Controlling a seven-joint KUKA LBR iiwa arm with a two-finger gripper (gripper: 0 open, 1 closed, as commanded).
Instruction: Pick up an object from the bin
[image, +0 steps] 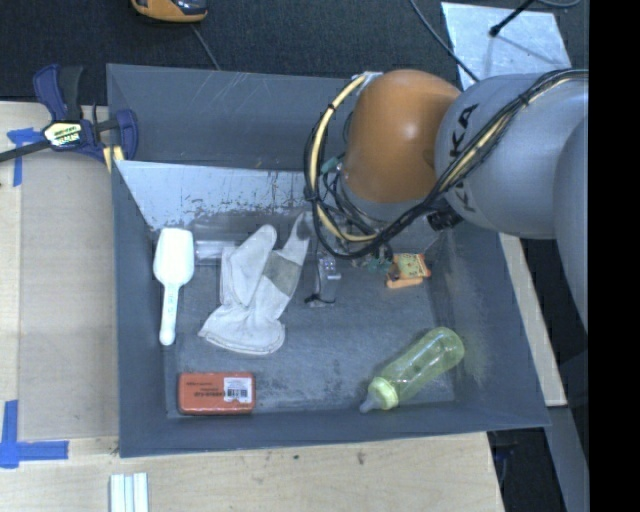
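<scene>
Noting the gripper (325, 285) near the middle of the bin (330, 372), just beside the crumpled white cloth (250, 295), its opening indeterminate, you should centre over a fold before descending

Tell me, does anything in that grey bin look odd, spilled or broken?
Nothing looks spilled or broken. The clear greenish plastic bottle lies on its side at the view's lower right, and the white cloth sits crumpled near the middle. Both seem ordinary for loose things.
</scene>
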